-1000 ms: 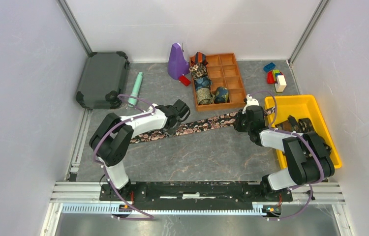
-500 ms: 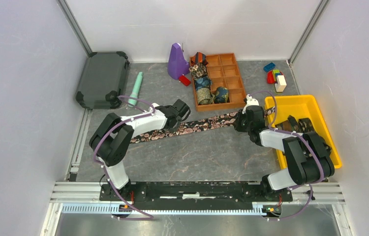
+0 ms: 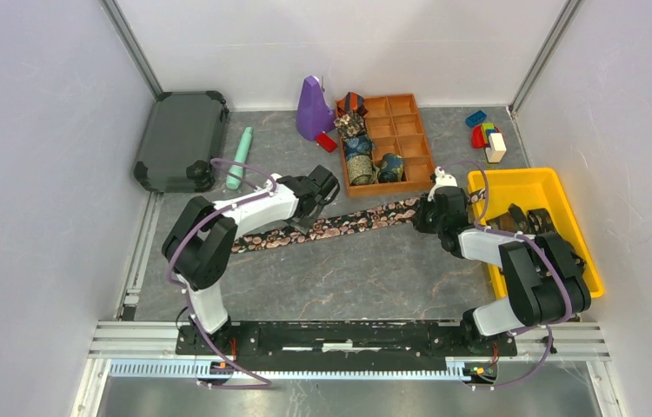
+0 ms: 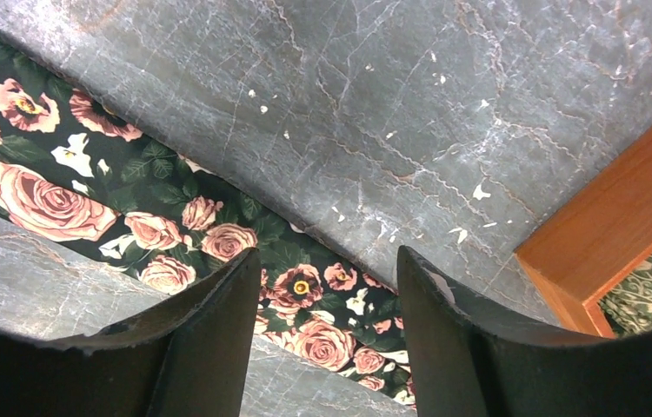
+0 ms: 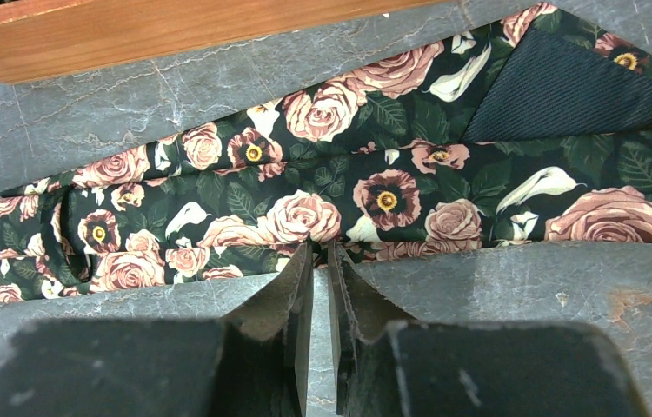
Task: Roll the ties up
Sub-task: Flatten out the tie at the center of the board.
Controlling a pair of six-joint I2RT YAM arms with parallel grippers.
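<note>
A long dark tie (image 3: pixel 349 221) with pink roses lies flat and slanted across the table, between my two grippers. My left gripper (image 3: pixel 312 215) hovers over its middle stretch. In the left wrist view the left gripper (image 4: pixel 327 282) is open, its fingers straddling the tie (image 4: pixel 305 291) without touching it. My right gripper (image 3: pixel 423 215) is at the tie's wide end. In the right wrist view the right gripper (image 5: pixel 319 252) is nearly closed, pinching the near edge of the tie (image 5: pixel 305 208), which is folded over there. Several rolled ties (image 3: pixel 358 148) sit in the wooden tray (image 3: pixel 428 149).
The tray's corner (image 4: pixel 618 234) is close to my left gripper. A yellow bin (image 3: pixel 522 187) holding dark items stands at the right. A purple object (image 3: pixel 312 109), a grey case (image 3: pixel 182 139), a teal cylinder (image 3: pixel 240 156) and toy blocks (image 3: pixel 486 135) lie at the back.
My left gripper has shifted slightly away from me, towards the tray. The right arm and the tie have not moved.
</note>
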